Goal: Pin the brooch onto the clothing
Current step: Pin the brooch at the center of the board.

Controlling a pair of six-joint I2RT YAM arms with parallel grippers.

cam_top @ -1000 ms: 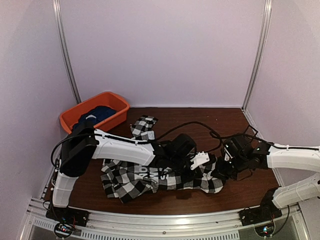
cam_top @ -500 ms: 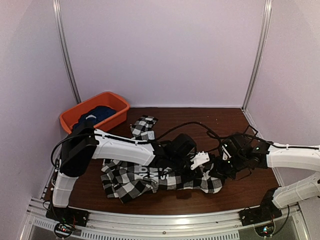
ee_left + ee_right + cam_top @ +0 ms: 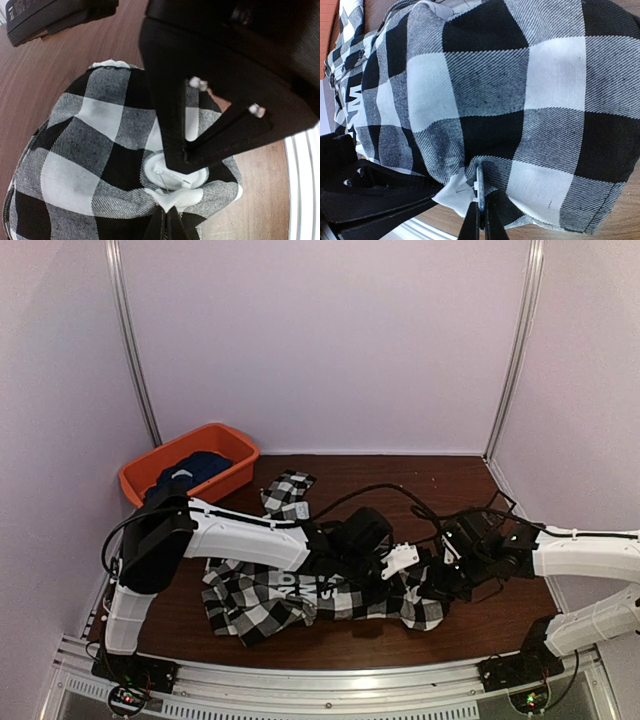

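- While both my arms meet at the right end of the checked shirt (image 3: 270, 600), which lies crumpled on the table (image 3: 400, 480) in the lower middle of the overhead view, I judge the pinning itself to be the step in hand.
- My left gripper (image 3: 167, 216) is closed, pinching a pale fold of the shirt at the bottom centre of its own view.
- My right gripper (image 3: 479, 215) is closed too, clamped on a thin light edge that I take to be the brooch (image 3: 172, 175).
- In the left wrist view the brooch shows as a white round disc with its pin lying across it, resting against the cloth just above the pinched fold.
- I cannot tell whether the pin has gone through the weave or is only lying on it.
- Next, I think, the pin point must pass through the fold while my left holds the cloth taut.
- At the upper left of the overhead view an orange bin (image 3: 225, 445) holds a navy garment (image 3: 195, 468), well apart from this work.
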